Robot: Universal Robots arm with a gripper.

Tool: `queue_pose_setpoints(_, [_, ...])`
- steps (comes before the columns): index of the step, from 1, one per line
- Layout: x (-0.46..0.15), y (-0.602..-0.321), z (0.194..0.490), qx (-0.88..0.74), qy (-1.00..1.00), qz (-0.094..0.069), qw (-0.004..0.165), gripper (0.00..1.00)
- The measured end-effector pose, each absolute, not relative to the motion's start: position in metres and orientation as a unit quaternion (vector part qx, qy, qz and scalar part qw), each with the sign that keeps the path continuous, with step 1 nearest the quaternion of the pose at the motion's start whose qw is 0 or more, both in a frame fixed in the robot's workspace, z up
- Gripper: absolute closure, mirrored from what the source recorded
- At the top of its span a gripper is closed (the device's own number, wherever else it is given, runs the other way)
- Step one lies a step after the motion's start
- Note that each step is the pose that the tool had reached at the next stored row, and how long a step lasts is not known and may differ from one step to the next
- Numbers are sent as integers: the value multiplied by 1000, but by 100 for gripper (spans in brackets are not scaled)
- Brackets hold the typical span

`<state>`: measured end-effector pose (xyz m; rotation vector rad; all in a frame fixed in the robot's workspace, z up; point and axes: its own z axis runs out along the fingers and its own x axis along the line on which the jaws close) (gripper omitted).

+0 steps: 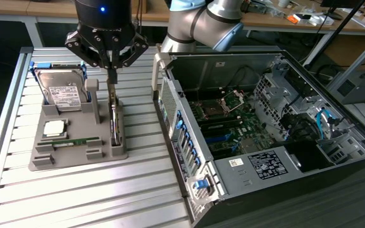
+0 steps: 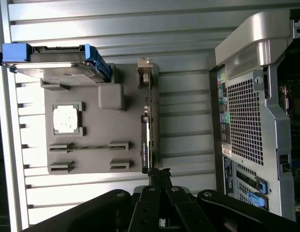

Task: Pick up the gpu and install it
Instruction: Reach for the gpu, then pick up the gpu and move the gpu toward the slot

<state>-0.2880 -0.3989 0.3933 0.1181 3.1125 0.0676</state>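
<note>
The grey tray [image 1: 74, 159] on the desk [image 1: 106, 199] holds a hard drive [image 1: 62, 90], a RAM stick [image 1: 74, 141] and the gpu [image 1: 114, 118], which stands on edge in its slot. The arm [image 1: 198, 23] points straight down, with its fingers [image 1: 110, 69] closed above the gpu's top edge.

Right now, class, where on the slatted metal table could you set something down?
Bare slats nearer the camera than the grey parts tray; also the strip between tray and open computer case. Crowded: the tray itself.
</note>
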Motion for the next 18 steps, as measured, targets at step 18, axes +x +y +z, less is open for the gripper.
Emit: queue_pose_setpoints(18, [-289, -399, 389, 38, 999, 22, 13, 52])
